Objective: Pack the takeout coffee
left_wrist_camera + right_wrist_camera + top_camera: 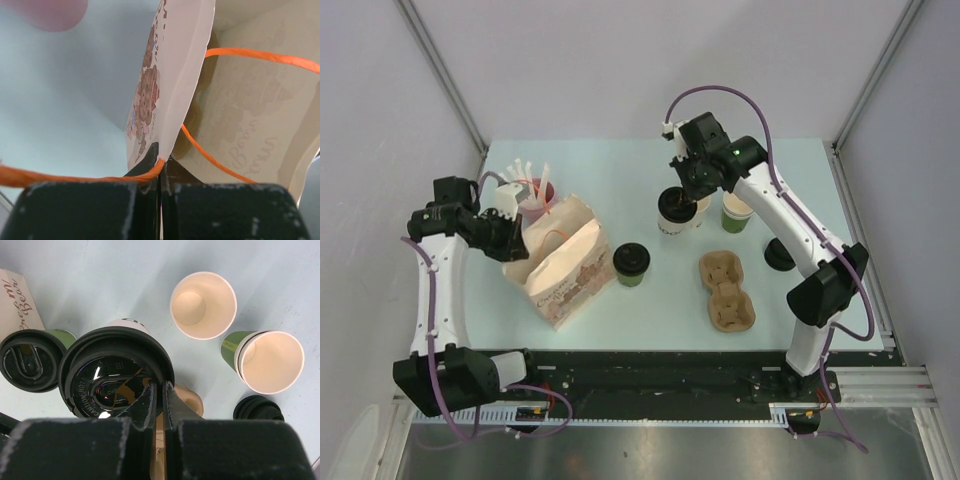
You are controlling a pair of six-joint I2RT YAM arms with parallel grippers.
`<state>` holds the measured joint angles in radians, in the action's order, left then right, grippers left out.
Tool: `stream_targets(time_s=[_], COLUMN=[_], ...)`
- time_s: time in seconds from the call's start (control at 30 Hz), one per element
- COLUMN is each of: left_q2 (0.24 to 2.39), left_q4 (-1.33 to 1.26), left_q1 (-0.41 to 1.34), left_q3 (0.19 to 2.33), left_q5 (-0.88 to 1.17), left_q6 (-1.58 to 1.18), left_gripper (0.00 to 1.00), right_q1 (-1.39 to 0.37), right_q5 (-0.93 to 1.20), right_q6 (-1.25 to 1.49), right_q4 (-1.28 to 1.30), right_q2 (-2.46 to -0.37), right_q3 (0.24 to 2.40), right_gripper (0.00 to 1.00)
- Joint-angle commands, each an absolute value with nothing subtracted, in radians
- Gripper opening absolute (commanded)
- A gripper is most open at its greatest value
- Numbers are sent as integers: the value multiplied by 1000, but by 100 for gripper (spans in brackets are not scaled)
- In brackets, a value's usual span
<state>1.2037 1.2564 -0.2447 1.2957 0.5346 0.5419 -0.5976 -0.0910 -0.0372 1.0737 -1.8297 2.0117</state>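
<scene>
The right gripper (159, 390) has its two fingers almost together. They pinch the rim of the round black plastic lid (117, 372) that sits on the white paper cup (670, 226). This cup is well apart from the pale paper bag with brown print (565, 262), on the side of the bag toward the right arm. Its bottom is off the table.

The dark green paper cup with its own black lid (631, 265) stands just beside the bag on that same side, and nothing touches it. The left gripper (160, 167) is closed on the top edge of the bag, with the orange cord handle (250, 55) caught between the fingers, so the mouth of the bag stands open.

I think such a cup is light when empty but heavier, and risky, if coffee is inside. The paper wall is thin and dents under a hard squeeze. The lid is smooth plastic, only pressed on, so a hold on its rim may slip or pull the lid off. A hold around the body just under the lid seems safer to me, with the cup upright. The bag looks thin and floppy.
</scene>
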Motion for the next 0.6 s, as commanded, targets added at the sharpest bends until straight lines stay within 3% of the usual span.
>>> stream_targets(time_s=[0.0, 0.57], left_q2=[1209, 1235], left_q4=[1224, 1173], left_q1=[-192, -48], left_q3=[1295, 1321], left_q5=[568, 511], left_q6=[483, 428], left_gripper=[0, 0], right_q1=[-589, -588], right_q5=[-117, -138], right_q6=[-37, -49], right_q4=[1086, 1137], right_q2=[-1758, -1735], right_q3=[2046, 2094], right_gripper=[0, 0])
